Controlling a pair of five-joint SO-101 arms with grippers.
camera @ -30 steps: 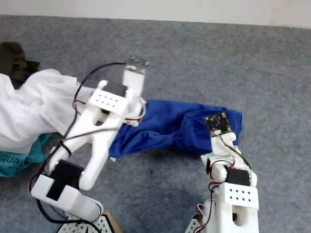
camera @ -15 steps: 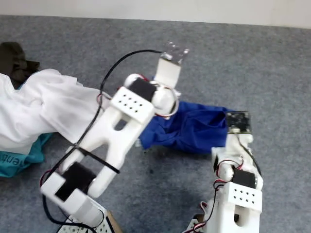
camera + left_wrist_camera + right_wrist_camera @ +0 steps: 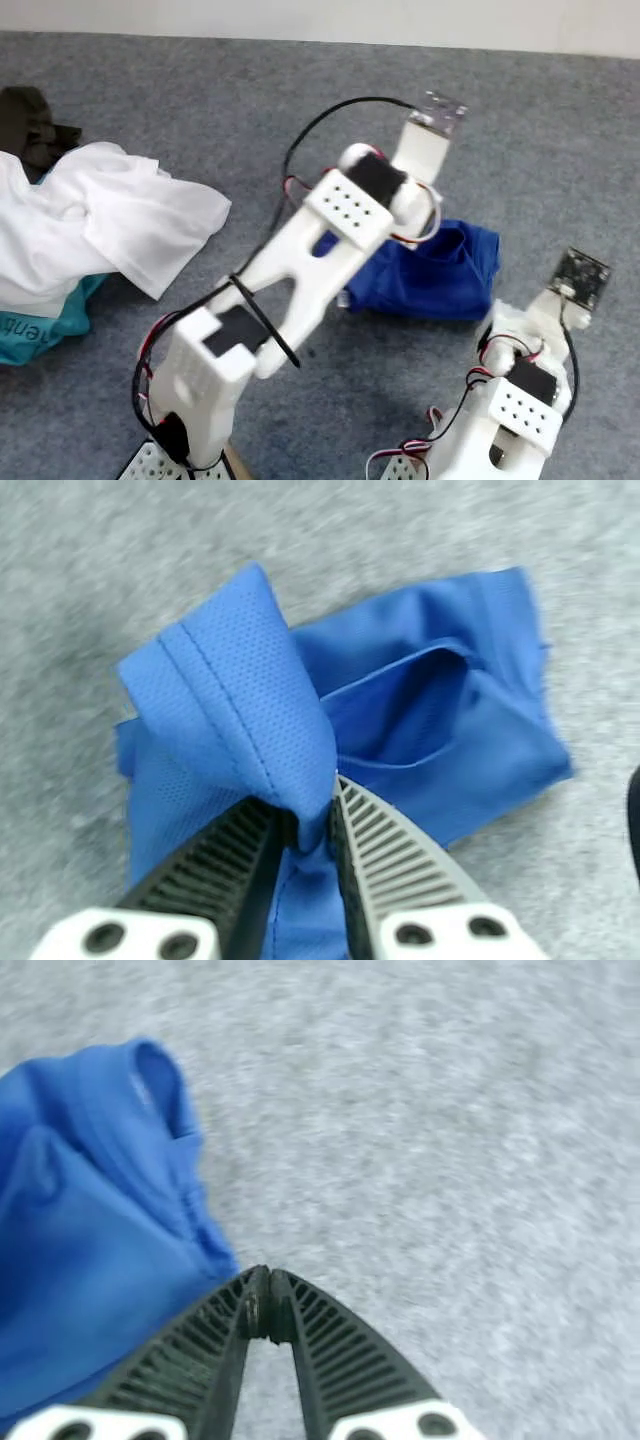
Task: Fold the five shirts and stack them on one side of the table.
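Since a second ago, the left pincer (image 3: 310, 825) is dragging one end of the blue shirt (image 3: 445, 280) toward the right pincer (image 3: 268, 1305). This is bunching the long strip into a short heap, with its long axis lying from one pincer to the other. The left pincer is pinching a stitched fold, and the rest of the shirt is spreading beyond its tips. The right pincer is swinging away to the right, pressed together, empty, just beside the shirt's edge on the grey table (image 3: 560, 150).
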